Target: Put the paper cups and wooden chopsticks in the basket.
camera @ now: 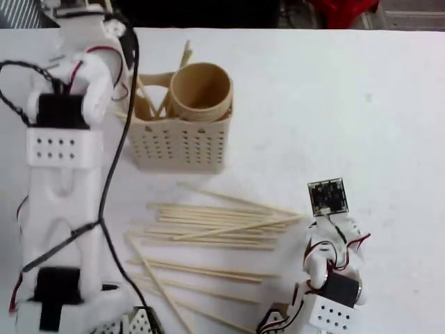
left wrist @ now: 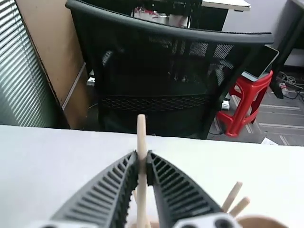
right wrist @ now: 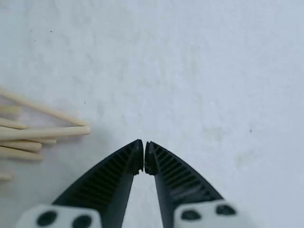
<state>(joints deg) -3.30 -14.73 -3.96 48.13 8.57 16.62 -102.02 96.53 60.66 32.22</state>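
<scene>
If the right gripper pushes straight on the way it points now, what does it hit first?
Probably just bare table; nothing else lies ahead of the shut right gripper. The chopsticks lie off to one side. Depth is unclear.

A white table (camera: 375, 104) is recorded as the carrying surface. A perforated cream basket (camera: 179, 145) is stood upright on it toward the far side. Loose wooden chopsticks (camera: 215, 226) are laid flat on it nearer the arms. Most are roughly parallel and several are crossed at angles.
</scene>
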